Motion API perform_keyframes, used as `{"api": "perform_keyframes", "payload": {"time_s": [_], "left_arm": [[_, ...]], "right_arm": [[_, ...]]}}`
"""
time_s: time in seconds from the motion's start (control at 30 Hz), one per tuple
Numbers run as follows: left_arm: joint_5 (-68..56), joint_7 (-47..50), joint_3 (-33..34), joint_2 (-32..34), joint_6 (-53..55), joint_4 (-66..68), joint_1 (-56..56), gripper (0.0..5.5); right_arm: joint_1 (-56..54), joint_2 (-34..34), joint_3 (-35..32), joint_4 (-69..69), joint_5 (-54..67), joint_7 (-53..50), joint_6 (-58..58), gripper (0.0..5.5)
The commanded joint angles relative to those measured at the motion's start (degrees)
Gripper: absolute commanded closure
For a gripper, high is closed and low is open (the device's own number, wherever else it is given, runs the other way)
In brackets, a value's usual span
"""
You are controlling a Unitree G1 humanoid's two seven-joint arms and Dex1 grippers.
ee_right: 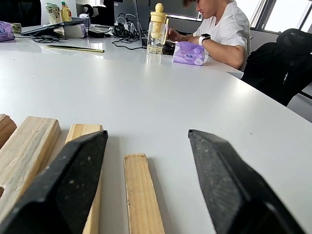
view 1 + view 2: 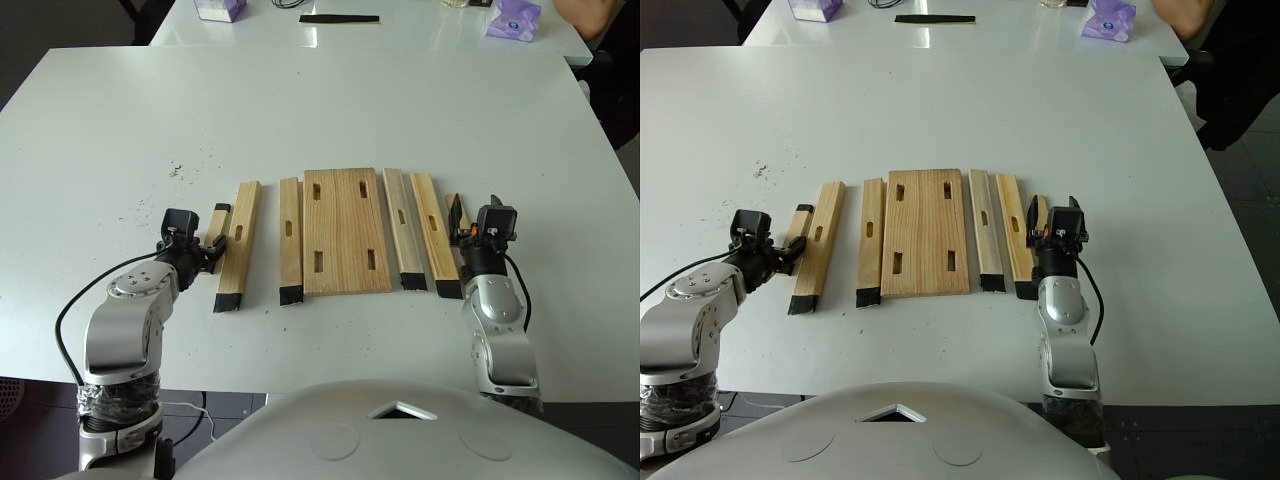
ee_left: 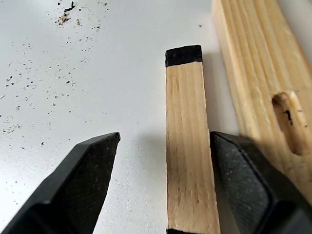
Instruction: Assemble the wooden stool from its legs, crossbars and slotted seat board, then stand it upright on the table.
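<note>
Nothing is joined yet, as far as I can judge. On the white counter [image 2: 400, 110], toward its near edge, the slotted seat board [image 2: 346, 232] lies flat in the middle of a row, with two slotted legs [image 2: 238, 245] loose on each side. The left tool [image 3: 165, 135] is spread wide astride the left crossbar [image 3: 187, 146], and the right tool [image 1: 147, 132] is likewise released astride the right crossbar [image 1: 141, 195]. All fitting and standing upright remain.
</note>
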Motion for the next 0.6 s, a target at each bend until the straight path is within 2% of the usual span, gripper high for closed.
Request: {"api": "perform_keyframes", "payload": {"time_s": [0.03,0.47,0.6], "left_arm": [[0.2,-1.1,-2.7,0.6,0.8,1.6,3.2,2.05],[-0.5,1.6,1.8,-1.5,0.9,7.7,-1.2,4.09],[0.6,3.1,2.1,-2.9,-10.1,7.8,-7.4,4.20]], "right_arm": [[-1.1,-0.3,-0.1,-0.3,-0.2,0.6,1.4,2.45],[-2.9,0.2,0.0,1.3,-0.4,0.2,1.0,2.45],[-4.0,0.1,-0.8,1.3,-0.2,0.0,1.0,2.45]]}}
